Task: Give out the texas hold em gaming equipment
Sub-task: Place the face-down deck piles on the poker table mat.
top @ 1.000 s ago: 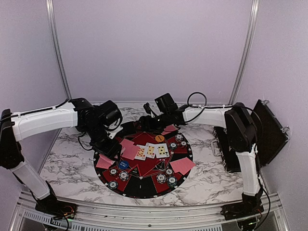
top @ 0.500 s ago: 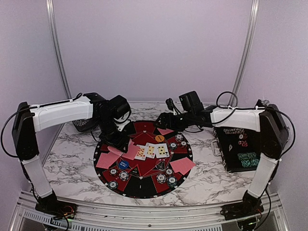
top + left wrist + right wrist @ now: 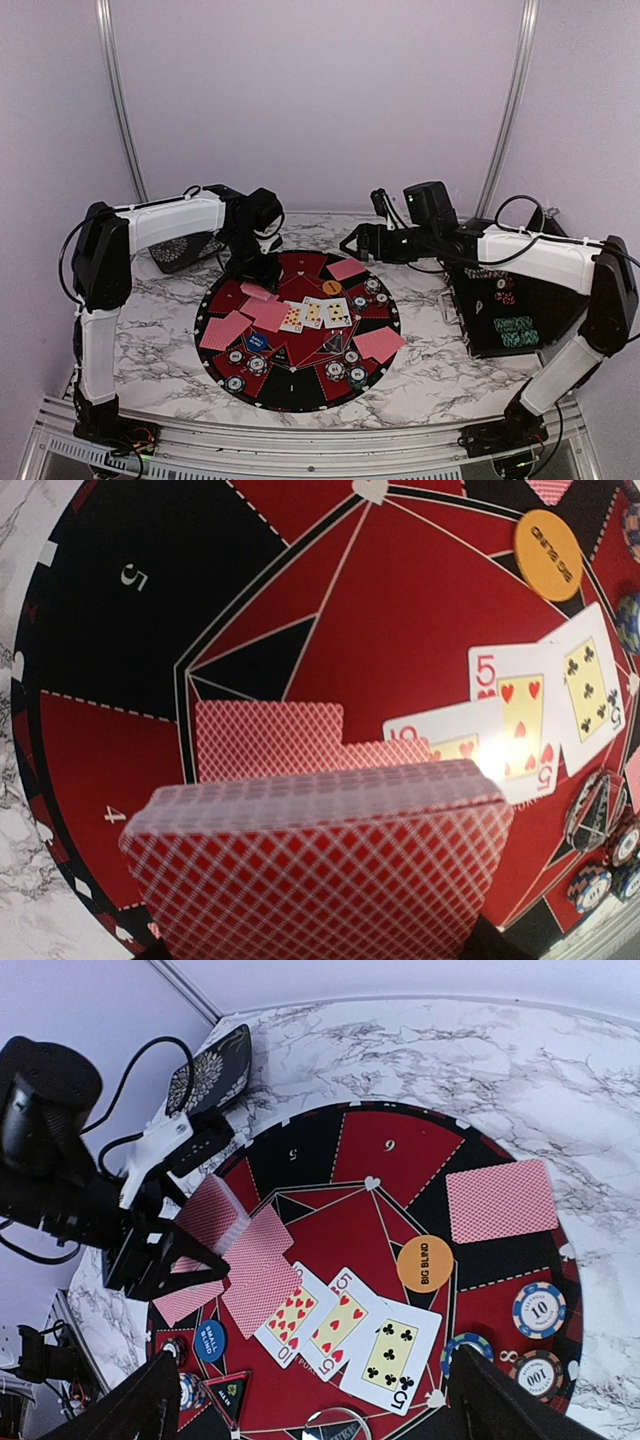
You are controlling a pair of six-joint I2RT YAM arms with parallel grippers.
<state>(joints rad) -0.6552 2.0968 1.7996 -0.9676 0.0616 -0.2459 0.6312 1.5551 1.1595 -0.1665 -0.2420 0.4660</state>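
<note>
**Left gripper** [image 3: 252, 272]: jaws clamped on a thick deck of red-backed cards [image 3: 320, 860] with lattice-printed backs. It hovers over the far-left sector of the round mat [image 3: 295, 392], a flat disc of black and red wedges.

**Right gripper** [image 3: 348, 243]: fingers spread wide and holding nothing, above the mat's far edge.

- At mat centre lie three glossy face-up cards [image 3: 340, 1325] in an overlapping row.
- Just beyond them sits a smooth orange disc [image 3: 425, 1263].
- One face-down card [image 3: 500, 1200] lies on the far-right sector; others lie on the left and near-right sectors.
- A blue marker [image 3: 210, 1340] sits near-left.
- Round striped chips [image 3: 540, 1310] ring the near and right rim.
- The mat rests on a marble-patterned tabletop [image 3: 150, 350], with a black case [image 3: 510, 315] to its right.
</note>
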